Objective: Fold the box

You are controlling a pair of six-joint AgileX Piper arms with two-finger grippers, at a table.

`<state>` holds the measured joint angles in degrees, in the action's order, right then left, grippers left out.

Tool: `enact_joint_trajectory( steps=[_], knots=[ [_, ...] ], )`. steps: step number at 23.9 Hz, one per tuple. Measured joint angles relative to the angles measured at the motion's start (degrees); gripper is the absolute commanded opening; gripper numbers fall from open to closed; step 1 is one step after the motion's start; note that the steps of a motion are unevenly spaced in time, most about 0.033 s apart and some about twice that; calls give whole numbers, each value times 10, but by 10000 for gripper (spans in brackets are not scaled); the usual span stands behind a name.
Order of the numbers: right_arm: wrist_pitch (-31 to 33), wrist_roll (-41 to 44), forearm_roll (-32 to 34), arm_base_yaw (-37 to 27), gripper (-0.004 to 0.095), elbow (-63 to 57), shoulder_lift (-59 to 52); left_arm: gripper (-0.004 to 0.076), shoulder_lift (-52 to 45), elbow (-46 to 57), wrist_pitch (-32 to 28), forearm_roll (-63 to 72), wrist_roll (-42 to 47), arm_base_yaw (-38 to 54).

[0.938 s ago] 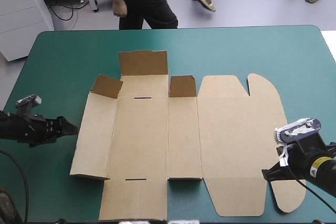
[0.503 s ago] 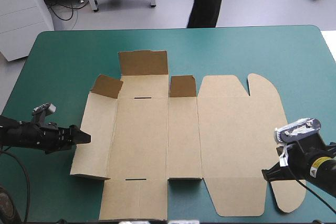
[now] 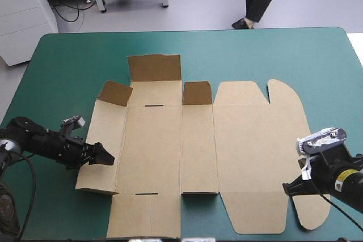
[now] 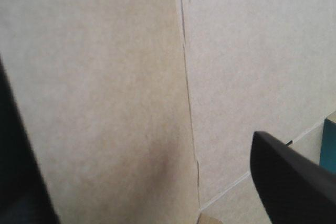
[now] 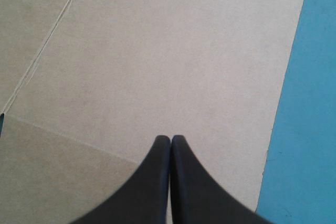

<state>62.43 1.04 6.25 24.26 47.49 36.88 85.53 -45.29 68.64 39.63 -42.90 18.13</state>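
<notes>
Brown box [image 3: 198, 140] lies flat; left tool [image 3: 106, 157] stretches low over it, spread apart; right tool [image 3: 288, 188] together

- The left arm [image 3: 39, 143] is built of rounded matte black links.
- It ends in the left tool [image 3: 106, 157], two broad black curved fins; the left wrist view shows them as smooth, dull wedges set apart.
- The right tool [image 5: 170, 139] has the same black fins, joined in one pointed arch.
- The black right arm [image 3: 332, 175] carries a small yellow label [image 3: 343, 183].

Table [image 3: 255, 55], teal-green cover [image 5: 310, 103], rounded far corners.
</notes>
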Motion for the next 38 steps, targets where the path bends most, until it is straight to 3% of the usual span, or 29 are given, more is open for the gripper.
enact_joint_trajectory(
  steps=[7, 13, 18, 38],
  knots=[
    [0, 0, -7, 0, -18, 0, 0, 556, 6, -2, 2, 2, 17, -3],
    [0, 0, -14, 0, -18, 0, 0, 298, 12, 13, -6, 9, 35, -4],
    [0, 0, -15, 0, -18, 0, 0, -17, 13, 25, -5, 12, 52, -4],
    [3, 0, -16, 0, -18, 0, 0, -32, 4, -30, -6, 27, -4, -4]
  ],
)
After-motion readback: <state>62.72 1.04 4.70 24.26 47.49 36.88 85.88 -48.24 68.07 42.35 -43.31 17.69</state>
